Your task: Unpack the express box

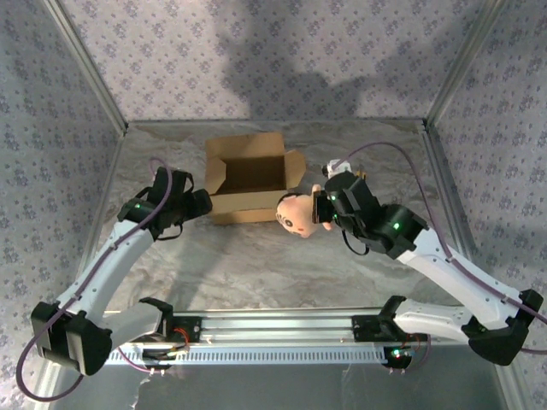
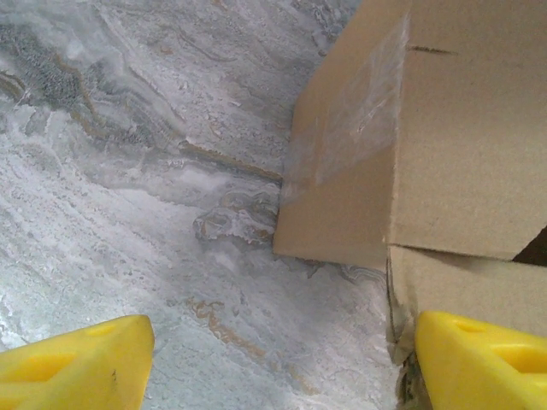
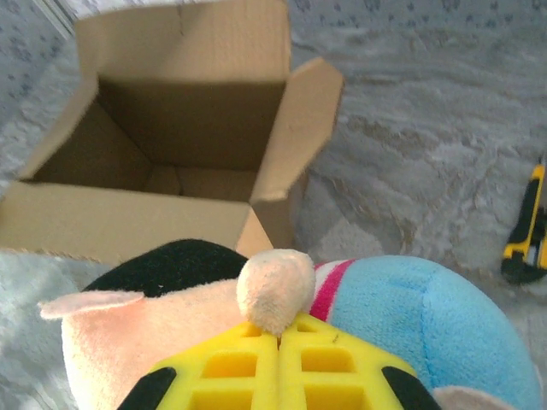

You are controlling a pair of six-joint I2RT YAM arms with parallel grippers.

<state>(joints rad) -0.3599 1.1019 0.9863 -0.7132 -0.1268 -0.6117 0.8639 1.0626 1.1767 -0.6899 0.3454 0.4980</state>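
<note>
The express box (image 1: pixel 248 175) stands open at the back middle of the table, flaps spread, its inside (image 3: pixel 179 128) bare. My right gripper (image 1: pixel 323 207) is shut on a cream limb (image 3: pixel 275 289) of the plush doll (image 1: pixel 297 213), which hangs just right of the box's front corner. The doll (image 3: pixel 171 316) has black hair, a pink face and a blue body. My left gripper (image 1: pixel 203 202) is open at the box's left front corner. In the left wrist view its right finger (image 2: pixel 479 359) sits close against the taped cardboard wall (image 2: pixel 444 154), with bare table between the fingers.
A yellow-and-black utility knife (image 3: pixel 528 226) lies on the marbled table (image 1: pixel 256 265) to the right of the box. Patterned walls and metal frame posts (image 1: pixel 94 81) close in the back and sides. A rail (image 1: pixel 273 329) runs along the near edge.
</note>
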